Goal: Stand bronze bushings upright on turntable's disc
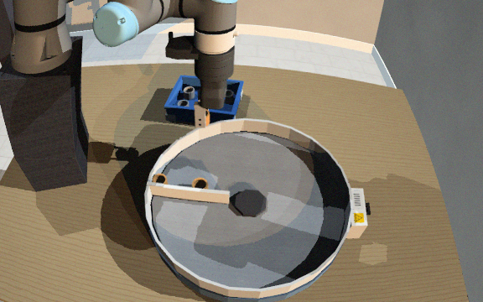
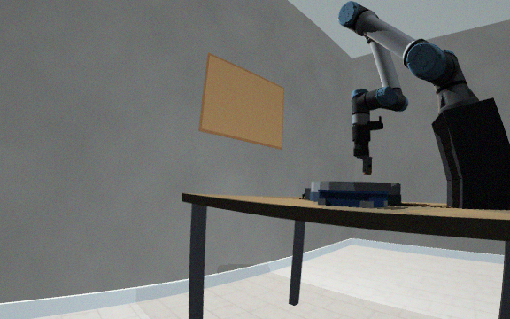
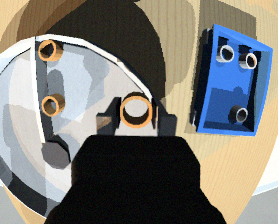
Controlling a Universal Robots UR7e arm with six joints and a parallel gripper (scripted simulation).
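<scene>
The bronze bushing (image 3: 137,111) is clamped between the fingers of the gripper (image 1: 202,116), held aloft with its open bore facing down toward the wrist camera's line of sight. It hangs above the far rim of the turntable (image 1: 241,124), between the blue crate (image 1: 173,105) and the disc (image 1: 241,168).

Handling, as judged: a short metal sleeve is rigid and smooth, so it will not deform but may slip or rotate under a light grip. Grip across the outer wall at mid-height, axis vertical, so that an open end meets the disc flat on release.

Two bronze bushings (image 1: 199,183) (image 1: 160,179) already stand on the disc, just behind the tan sweep bar (image 1: 189,194). The dark octagonal hub (image 1: 247,203) sits at the centre and must be avoided.

Three steel bushings (image 3: 226,54) remain in the crate; these stay there.

The arm's dark pedestal (image 1: 44,126) stands at the table's (image 1: 392,138) left edge.
</scene>
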